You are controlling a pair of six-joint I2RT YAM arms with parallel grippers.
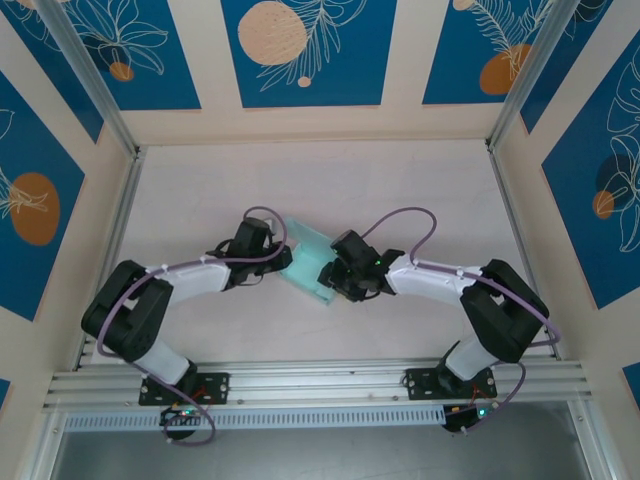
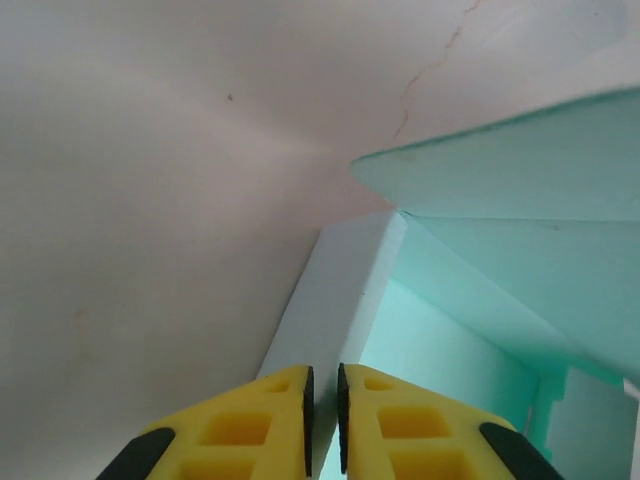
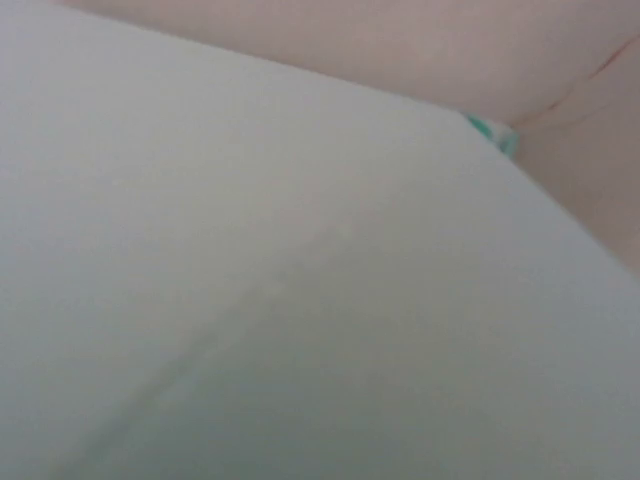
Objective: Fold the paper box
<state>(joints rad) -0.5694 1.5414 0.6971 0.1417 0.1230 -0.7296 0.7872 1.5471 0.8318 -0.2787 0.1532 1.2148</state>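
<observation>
— As both arms lean in over the table point(image 1: 400, 180), how far along does the folding look?

— Partway, I'd judge. On the left, the left gripper point(image 2: 323, 410) has its yellow fingers point(image 2: 250, 420) almost together with just a thin slit between them. A pale side wall of the paper box point(image 1: 308, 258) runs down into that slit, so it looks pinched there. The box sits mid-table between the two grippers, turned at an angle. Its walls stand up around a mint-green inside, and one flap juts over the opening, not yet closed down.

— So what is left?

— Closing the top flaps and tucking any tabs, I'd say.

— And the right side?

— The right gripper point(image 1: 338, 280) is against the box's near right edge. Its wrist camera is pressed up to blurred pale card, so I cannot tell how wide its jaws stand or whether they hold anything. From above, both grippers overlap the box's side edges, and its tabs are too small to make out.
</observation>
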